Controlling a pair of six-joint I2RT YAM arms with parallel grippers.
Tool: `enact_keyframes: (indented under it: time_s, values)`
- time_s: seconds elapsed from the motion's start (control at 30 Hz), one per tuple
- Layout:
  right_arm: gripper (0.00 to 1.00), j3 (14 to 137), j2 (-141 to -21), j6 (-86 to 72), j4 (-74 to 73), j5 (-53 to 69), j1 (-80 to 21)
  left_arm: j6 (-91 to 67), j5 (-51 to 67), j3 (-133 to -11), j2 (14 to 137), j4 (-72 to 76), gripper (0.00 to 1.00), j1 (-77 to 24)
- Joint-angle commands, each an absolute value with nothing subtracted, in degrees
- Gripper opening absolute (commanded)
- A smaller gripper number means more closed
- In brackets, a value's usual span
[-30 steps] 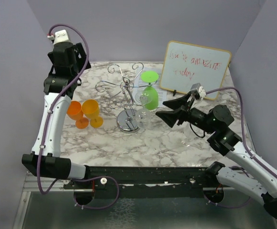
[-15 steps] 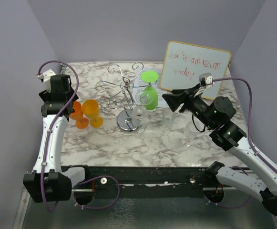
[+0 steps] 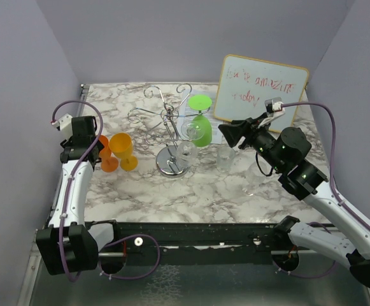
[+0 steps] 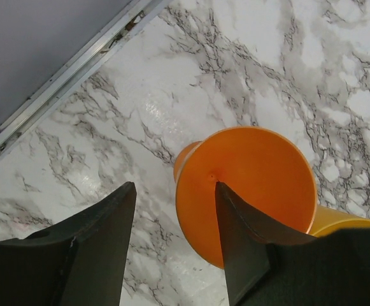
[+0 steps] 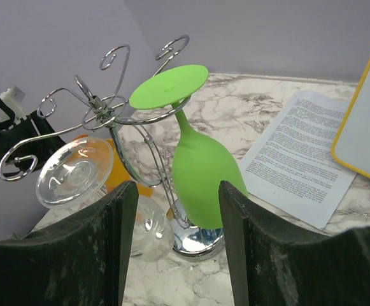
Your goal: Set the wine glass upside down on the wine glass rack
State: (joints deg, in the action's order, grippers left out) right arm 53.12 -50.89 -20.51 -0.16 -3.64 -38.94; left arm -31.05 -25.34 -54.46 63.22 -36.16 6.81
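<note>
The chrome wine glass rack (image 3: 169, 121) stands mid-table on its round base (image 3: 172, 164). A green wine glass (image 3: 201, 129) hangs upside down from one arm, and a clear wine glass (image 3: 187, 141) hangs beside it. Both show in the right wrist view, the green one (image 5: 200, 166) and the clear one (image 5: 76, 172), along with the rack (image 5: 108, 108). My right gripper (image 3: 229, 134) (image 5: 177, 188) is open and empty, a little way right of the green glass. My left gripper (image 3: 83, 141) (image 4: 174, 191) hovers open over an orange glass (image 4: 248, 185), holding nothing.
Two orange glasses (image 3: 102, 152) (image 3: 123, 149) stand left of the rack. A clear glass (image 3: 226, 159) stands on the table below my right gripper. A whiteboard (image 3: 261, 89) leans at the back right, with a printed sheet (image 5: 299, 159) in front of it. Purple walls enclose the marble table (image 3: 191, 191).
My left arm swung down and forward to just above the orange glasses, its jaws narrowing. My right gripper shifted a little toward the back of the table, uncovering the clear glass on the table.
</note>
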Motion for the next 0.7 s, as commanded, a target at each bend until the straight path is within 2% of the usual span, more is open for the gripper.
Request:
enact_keyframes:
  time_s: [0.0, 0.07, 0.27, 0.37, 0.67]
  values:
    - [0.58, 54.88, -50.53, -20.57, -0.45, -5.35, -39.20, -30.70, -19.81, -53.15, 63.45, -31.70, 0.52, 7.47]
    - [0.58, 54.82, -50.29, -20.64, -0.45, -5.69, -39.20, -30.29, -19.75, -52.55, 63.90, -31.05, 0.48, 7.43]
    - [0.58, 56.45, -50.23, -20.28, -0.53, -5.71, -39.20, -29.45, -20.14, -53.45, 66.25, -30.97, 0.22, 7.51]
    - [0.58, 57.73, -50.31, -19.81, -0.51, -5.60, -39.19, -28.61, -21.04, -54.19, 66.68, -30.98, 0.00, 7.53]
    - [0.59, 61.76, -51.11, -18.71, 2.04, -6.76, -39.20, -23.07, -32.12, -61.69, 66.06, -32.98, 0.00, 7.54]
